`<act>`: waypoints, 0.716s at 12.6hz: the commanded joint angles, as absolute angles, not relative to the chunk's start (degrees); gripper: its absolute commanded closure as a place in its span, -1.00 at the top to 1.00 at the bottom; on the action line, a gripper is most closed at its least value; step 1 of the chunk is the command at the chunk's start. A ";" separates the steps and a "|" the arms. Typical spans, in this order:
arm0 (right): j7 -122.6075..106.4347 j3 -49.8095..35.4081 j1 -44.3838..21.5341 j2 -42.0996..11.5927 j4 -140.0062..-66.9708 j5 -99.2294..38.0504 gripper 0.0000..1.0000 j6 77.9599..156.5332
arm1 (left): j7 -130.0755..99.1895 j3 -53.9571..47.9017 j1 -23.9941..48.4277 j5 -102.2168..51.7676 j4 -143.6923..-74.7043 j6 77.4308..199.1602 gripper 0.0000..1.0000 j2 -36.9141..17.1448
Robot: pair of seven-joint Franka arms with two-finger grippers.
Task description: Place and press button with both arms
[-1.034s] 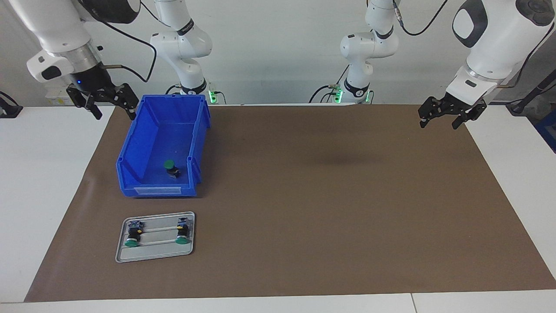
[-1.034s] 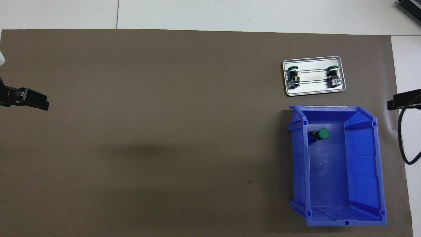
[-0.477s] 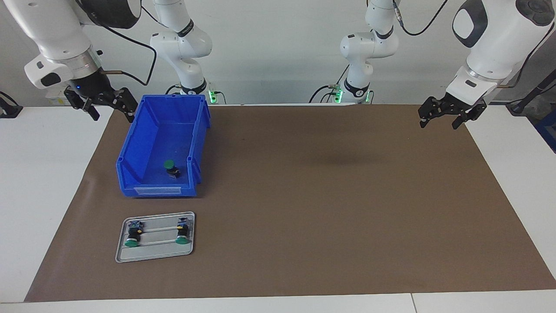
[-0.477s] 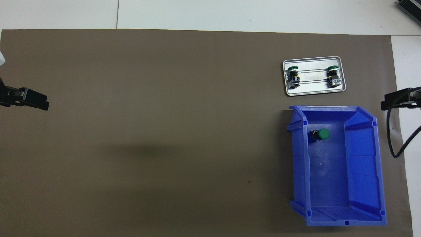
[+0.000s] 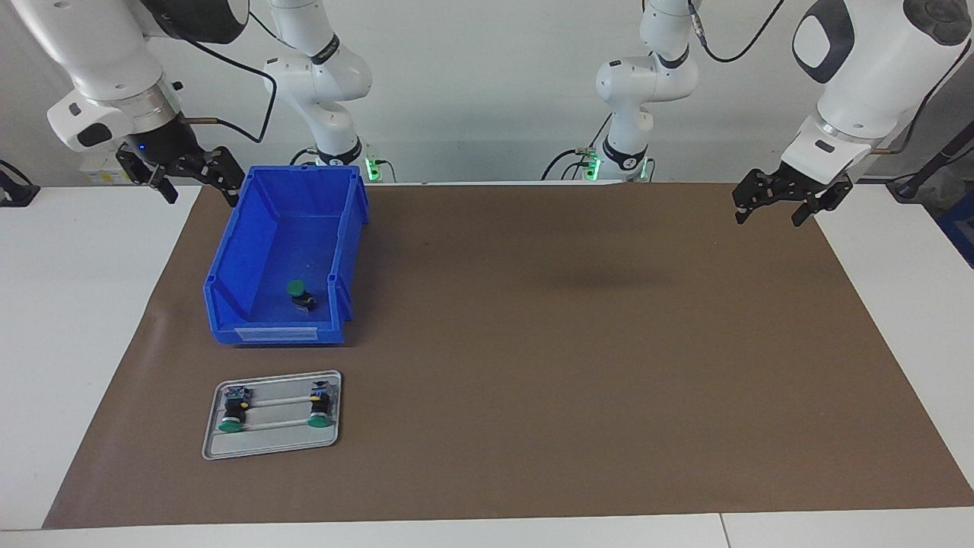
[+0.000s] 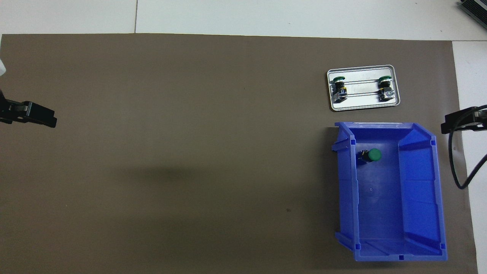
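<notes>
One button (image 5: 298,293) (image 6: 371,155) with a green cap lies on the floor of the blue bin (image 5: 274,332) (image 6: 347,190), close to the bin's end that is farther from the robots. Two more buttons (image 5: 230,415) (image 5: 319,407) lie on the grey tray (image 5: 270,450) (image 6: 361,108), farther from the robots than the bin. My right gripper (image 5: 198,190) (image 6: 458,122) hangs open and holds nothing, in the air beside the bin's outer wall at the right arm's end. My left gripper (image 5: 768,218) (image 6: 38,116) waits open and holds nothing, above the mat's edge at the left arm's end.
A brown mat (image 5: 571,342) covers most of the white table (image 5: 76,304). A black cable (image 6: 456,167) loops down from the right wrist beside the bin. The arms' bases (image 5: 624,160) stand at the robots' edge of the table.
The right gripper has shifted a little toward the bin and its wrist has turned slightly. The left arm and all the buttons have stayed where they were.
</notes>
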State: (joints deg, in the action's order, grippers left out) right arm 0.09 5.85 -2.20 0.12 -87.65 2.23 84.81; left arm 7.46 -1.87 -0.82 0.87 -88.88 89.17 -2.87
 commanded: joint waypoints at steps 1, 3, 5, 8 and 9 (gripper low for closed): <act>1.76 4.48 -2.20 -0.44 -84.73 2.11 1.00 82.18 | 7.73 -1.93 -0.97 1.76 -91.23 90.62 1.00 -1.05; 2.20 4.57 -1.94 -0.44 -85.34 2.02 1.00 82.35 | 7.73 -1.93 -0.97 1.76 -91.23 90.62 1.00 -1.05; 2.20 4.66 -2.02 -0.35 -85.25 2.20 1.00 82.53 | 7.73 -1.93 -0.97 1.76 -91.23 90.62 1.00 -1.05; 2.29 4.48 -2.20 -0.18 -85.34 2.29 1.00 82.53 | 7.73 -1.93 -0.97 1.76 -91.23 90.62 1.00 -1.05; 2.29 4.48 -2.11 -0.18 -85.34 2.29 1.00 82.53 | 7.73 -1.93 -0.97 1.76 -91.23 90.62 1.00 -1.05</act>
State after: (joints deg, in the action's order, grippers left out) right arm 1.15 4.97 -2.54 0.06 -86.18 2.23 83.31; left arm 7.46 -1.87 -0.82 0.87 -88.88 89.17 -2.87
